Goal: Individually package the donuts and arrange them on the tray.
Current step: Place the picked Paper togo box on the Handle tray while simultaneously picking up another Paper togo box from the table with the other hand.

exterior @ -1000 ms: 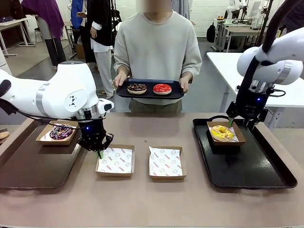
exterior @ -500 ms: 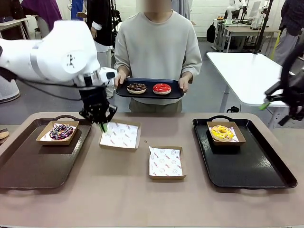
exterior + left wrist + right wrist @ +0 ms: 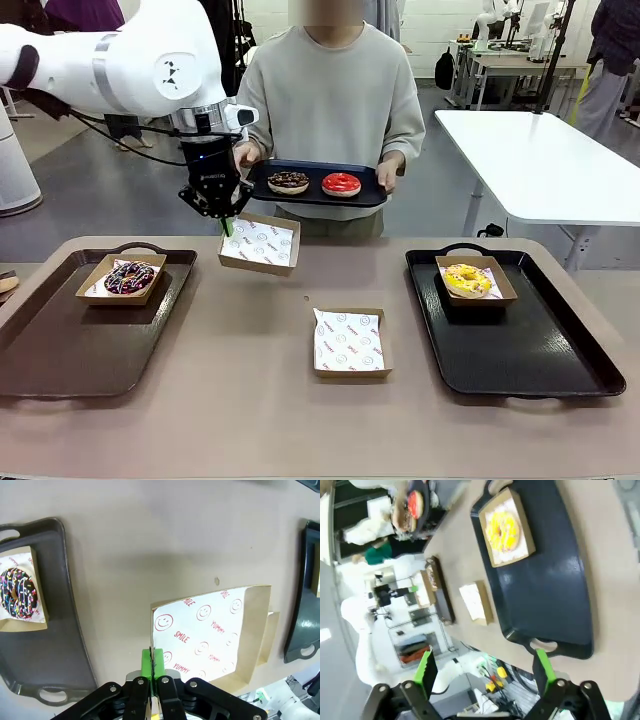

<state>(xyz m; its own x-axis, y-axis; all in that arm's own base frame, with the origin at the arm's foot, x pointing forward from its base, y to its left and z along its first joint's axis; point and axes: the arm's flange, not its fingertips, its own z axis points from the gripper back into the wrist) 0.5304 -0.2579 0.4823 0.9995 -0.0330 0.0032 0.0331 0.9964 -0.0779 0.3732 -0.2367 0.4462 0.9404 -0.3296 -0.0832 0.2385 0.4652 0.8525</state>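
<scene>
Donuts: chocolate donut [image 3: 288,183] and red donut [image 3: 341,184] sit bare on the small tray [image 3: 368,199] the person holds, just beyond the left gripper [image 3: 224,218].
Boxed already: sprinkled donut [image 3: 130,277] is below and to the outer side of that gripper, on the brown tray [image 3: 60,380]. Yellow donut [image 3: 467,280] is well off across the table, on the black tray [image 3: 545,350].
Left gripper: pinched tight on one thin wall of the lined paper box [image 3: 260,243], which hangs tilted in the air right beside the small tray's front rim.
Right gripper [image 3: 484,661]: jaws spread wide with nothing between them, raised off to the outer side of the black tray.
Risk, grip: it's a one-edge hold on card. My guess is a donut landing on the far side could fold that wall or twist the box out of the pads.
Risk, tilt: with the floor sloping, a donut could slide to the low wall or roll out.
Risk, contact: the person's hand [image 3: 252,157] and the tray rim are very near the gripper, so a small push forward could knock the tray.
Edges: small tray ahead, brown tray's handle below and outward.
Open room: bare table [image 3: 250,420] lies beneath the box. The spare box [image 3: 348,342] sits well back toward the robot, so the descent looks free.
</scene>
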